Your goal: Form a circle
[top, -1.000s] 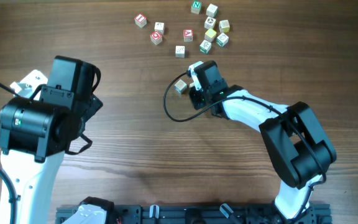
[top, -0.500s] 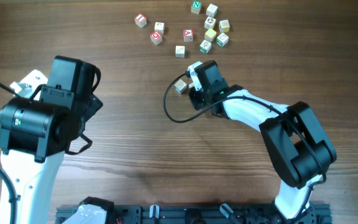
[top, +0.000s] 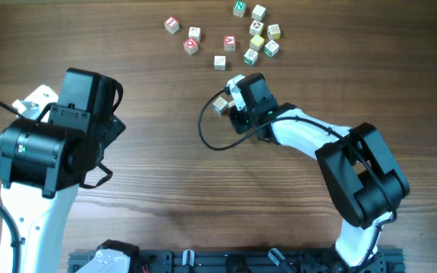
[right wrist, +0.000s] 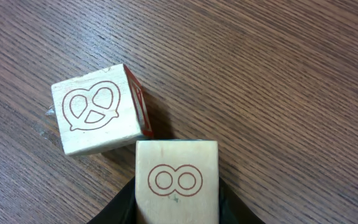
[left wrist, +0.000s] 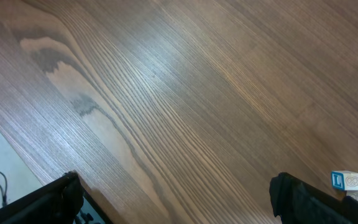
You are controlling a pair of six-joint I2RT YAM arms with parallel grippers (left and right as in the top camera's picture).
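The right gripper point(right wrist: 176, 208) was partly closed on a double-ring cube point(right wrist: 176, 177), beyond the middle of the table point(top: 150, 174) toward its far edge. Whether the cube rested on the wood could not be determined. A pretzel cube point(right wrist: 98, 118) lay just beside it, corners touching or nearly so. The left gripper point(left wrist: 174, 186) stood wide open and empty. The other loose cubes point(top: 250, 42) lay scattered along the far edge, and no circle was formed.

Assessment: placement of one block was in hand. The next move calls for seating it against its neighbour at a slight angle, then releasing without nudging either.
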